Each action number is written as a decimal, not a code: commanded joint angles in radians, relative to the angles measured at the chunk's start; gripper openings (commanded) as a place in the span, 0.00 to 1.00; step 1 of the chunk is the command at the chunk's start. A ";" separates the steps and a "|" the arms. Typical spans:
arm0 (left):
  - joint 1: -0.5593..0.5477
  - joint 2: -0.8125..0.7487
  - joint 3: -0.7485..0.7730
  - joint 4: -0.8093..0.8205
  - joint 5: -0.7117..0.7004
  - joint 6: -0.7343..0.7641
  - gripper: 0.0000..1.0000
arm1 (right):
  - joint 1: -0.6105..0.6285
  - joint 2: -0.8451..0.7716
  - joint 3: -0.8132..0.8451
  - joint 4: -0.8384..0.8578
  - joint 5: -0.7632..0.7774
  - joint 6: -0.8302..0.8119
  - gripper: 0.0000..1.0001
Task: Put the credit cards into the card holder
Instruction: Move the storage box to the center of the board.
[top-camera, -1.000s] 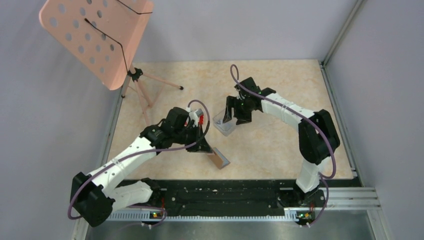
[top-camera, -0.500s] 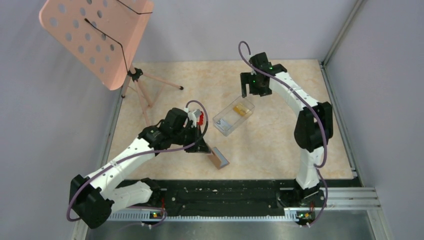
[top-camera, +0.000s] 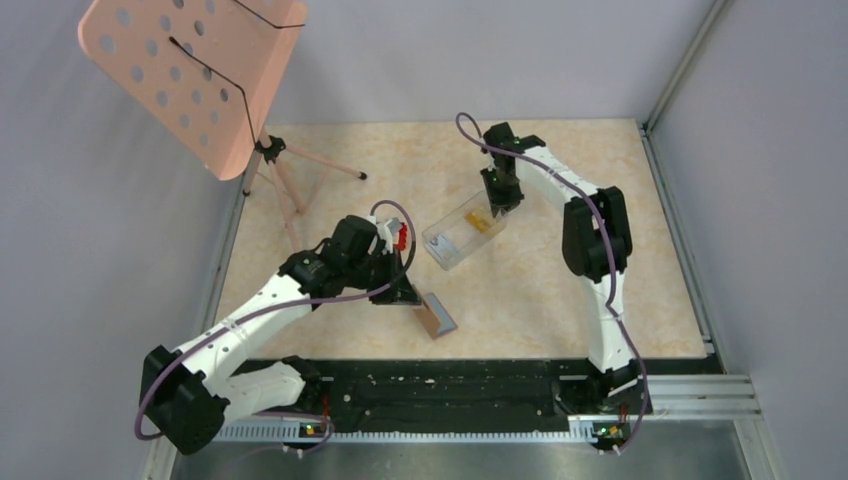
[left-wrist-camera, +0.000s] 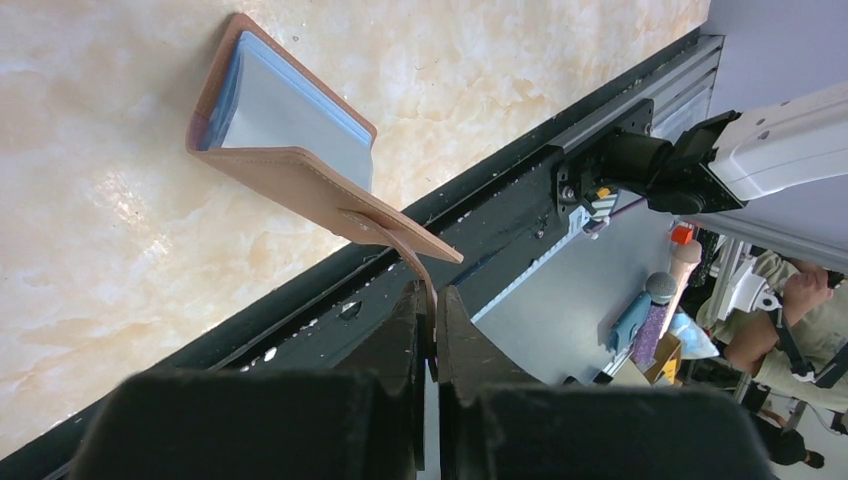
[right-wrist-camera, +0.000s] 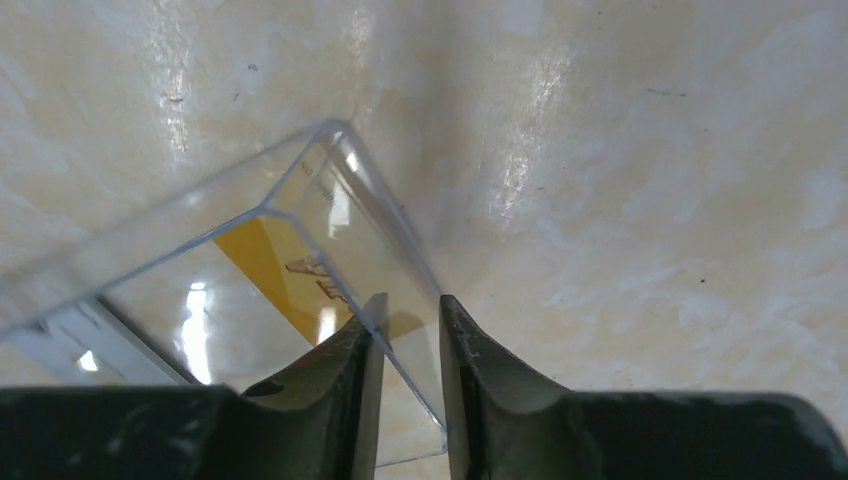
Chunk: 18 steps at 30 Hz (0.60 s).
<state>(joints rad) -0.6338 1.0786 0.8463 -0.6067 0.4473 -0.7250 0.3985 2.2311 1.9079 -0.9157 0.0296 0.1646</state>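
One card holder (top-camera: 437, 316) | long axis diagonal, far-left to near-right | propped open

The card holder (left-wrist-camera: 300, 188) is tan (blue lining), the table (top-camera: 560, 290) marbled beige.

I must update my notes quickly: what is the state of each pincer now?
Left pincer: closed, holding the card holder by its strap.
Right pincer: astride one wall of the clear box; a grip cannot be told.
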 joint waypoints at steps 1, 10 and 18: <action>0.000 0.017 0.022 0.042 -0.007 -0.015 0.00 | 0.007 -0.015 0.050 -0.029 0.033 0.005 0.18; -0.001 0.062 0.032 0.087 0.022 -0.011 0.00 | -0.007 -0.115 -0.075 -0.034 0.108 0.064 0.06; -0.001 0.073 0.061 0.081 0.038 0.015 0.00 | -0.007 -0.213 -0.231 0.003 0.124 0.056 0.06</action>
<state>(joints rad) -0.6338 1.1606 0.8513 -0.5739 0.4606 -0.7307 0.3962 2.1326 1.7519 -0.9234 0.1192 0.2138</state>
